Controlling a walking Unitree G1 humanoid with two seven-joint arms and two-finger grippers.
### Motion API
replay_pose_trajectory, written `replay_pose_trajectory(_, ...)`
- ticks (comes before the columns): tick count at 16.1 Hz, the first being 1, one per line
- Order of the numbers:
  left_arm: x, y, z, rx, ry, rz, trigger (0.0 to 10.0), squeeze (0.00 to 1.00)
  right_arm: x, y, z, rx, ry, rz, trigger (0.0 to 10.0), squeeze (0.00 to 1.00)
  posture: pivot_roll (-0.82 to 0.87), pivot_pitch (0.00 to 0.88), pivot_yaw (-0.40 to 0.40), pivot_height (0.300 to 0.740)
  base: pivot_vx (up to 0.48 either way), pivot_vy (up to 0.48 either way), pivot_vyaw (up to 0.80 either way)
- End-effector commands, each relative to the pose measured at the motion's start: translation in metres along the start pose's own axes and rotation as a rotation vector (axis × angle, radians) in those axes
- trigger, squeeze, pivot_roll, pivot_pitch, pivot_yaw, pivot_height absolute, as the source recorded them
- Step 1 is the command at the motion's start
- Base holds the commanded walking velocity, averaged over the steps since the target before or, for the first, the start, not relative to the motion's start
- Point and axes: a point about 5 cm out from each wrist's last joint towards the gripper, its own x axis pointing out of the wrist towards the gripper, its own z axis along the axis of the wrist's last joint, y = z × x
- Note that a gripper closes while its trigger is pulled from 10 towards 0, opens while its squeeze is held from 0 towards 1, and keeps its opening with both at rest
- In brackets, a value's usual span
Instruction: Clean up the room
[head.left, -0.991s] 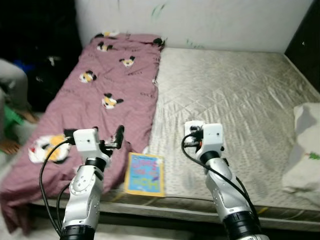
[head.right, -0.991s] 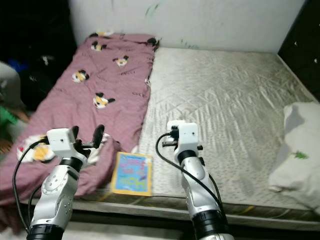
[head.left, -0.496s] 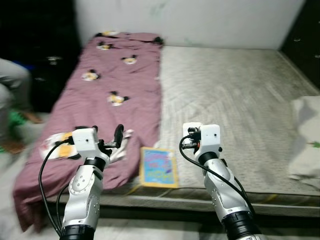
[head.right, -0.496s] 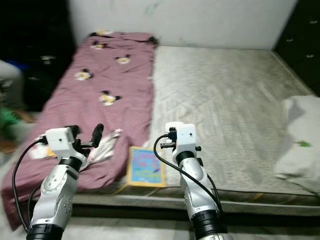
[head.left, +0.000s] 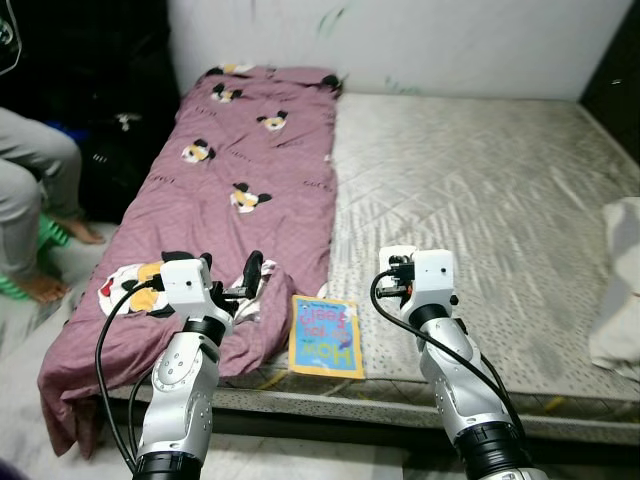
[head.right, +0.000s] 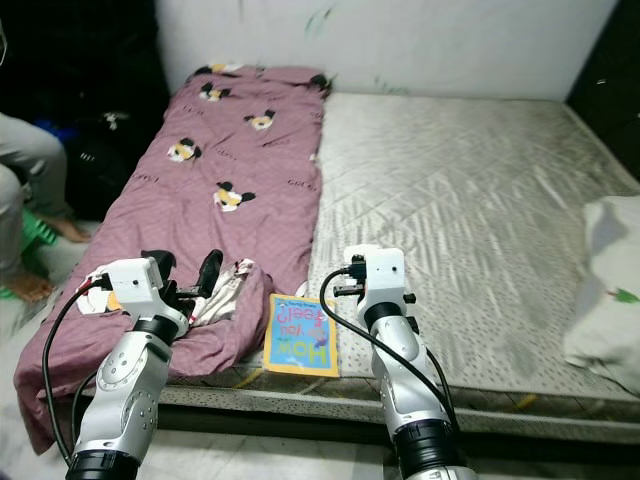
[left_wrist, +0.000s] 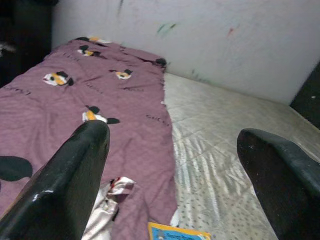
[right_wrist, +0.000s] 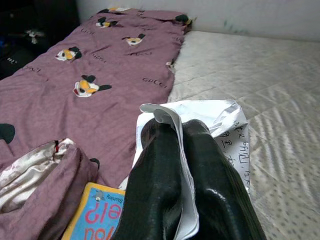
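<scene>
Now the right tool (right_wrist: 182, 165) pinches a white paper (right_wrist: 220, 125); left tool (left_wrist: 175, 165) spread above the blanket (head.left: 250, 150).

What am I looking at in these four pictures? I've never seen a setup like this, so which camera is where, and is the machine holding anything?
This is a humanoid robot standing at a bed. Two pictures come from its head, looking down at its silver arms; the other two look along each arm's black fingers. On the mattress lie a purple blanket printed with cartoon mice, a colourful book at the near edge, and a white pillow on the right. The left end effector is open and empty. The right end effector is shut on a white paper with writing. A person's legs are at the far left.
</scene>
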Motion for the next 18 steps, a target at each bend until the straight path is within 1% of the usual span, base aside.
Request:
replay_pose_trajectory(1, 0.0009, -0.0001, 0.0034, 0.006, -0.012, -0.004, 10.0, 0.00, 0.0011, 0.0013, 0.0006, 0.000, 0.001, 0.003, 10.0, 0.00, -0.02, 0.072, 0.015, 0.740, 0.326, 0.000, 0.00)
replay_pose_trajectory(5, 0.0008, 0.0002, 0.0026, 0.008, -0.003, -0.003, 10.0, 0.00, 0.0007, 0.0010, 0.0009, 0.000, -0.002, 0.000, 10.0, 0.00, -0.03, 0.074, 0.017, 0.740, 0.311, 0.000, 0.00)
replay_pose_trajectory(7, 0.0014, 0.0006, -0.0002, 0.003, 0.017, 0.008, 10.0, 0.00, 0.0005, 0.0002, 0.0004, 0.001, 0.000, -0.004, 10.0, 0.00, -0.03, 0.074, 0.016, 0.740, 0.000, 0.000, 0.00)
replay_pose_trajectory(11, 0.0010, 0.0029, -0.0014, 0.001, 0.023, 0.027, 10.0, 0.00, 0.0004, -0.0004, -0.0007, 0.002, 0.004, -0.004, 10.0, 0.00, -0.02, 0.070, 0.014, 0.740, 0.000, 0.000, 0.00)
replay_pose_trajectory(14, 0.0010, 0.0032, -0.0023, -0.006, 0.029, 0.031, 10.0, 0.00, 0.0009, -0.0010, -0.0027, 0.006, 0.021, -0.008, 10.0, 0.00, -0.02, 0.064, 0.013, 0.740, 0.000, 0.000, -0.56)
replay_pose_trajectory(16, 0.0008, 0.0026, -0.0029, -0.006, 0.033, 0.028, 10.0, 0.00, 0.0007, -0.0014, -0.0033, 0.002, 0.022, -0.006, 10.0, 0.00, -0.02, 0.063, 0.014, 0.740, 0.000, 0.480, -0.80)
replay_pose_trajectory(18, 0.0005, 0.0023, -0.0031, -0.008, 0.032, 0.025, 10.0, 0.00, 0.0004, -0.0009, -0.0036, 0.000, 0.020, -0.001, 10.0, 0.00, -0.02, 0.061, 0.015, 0.740, 0.000, 0.480, 0.00)
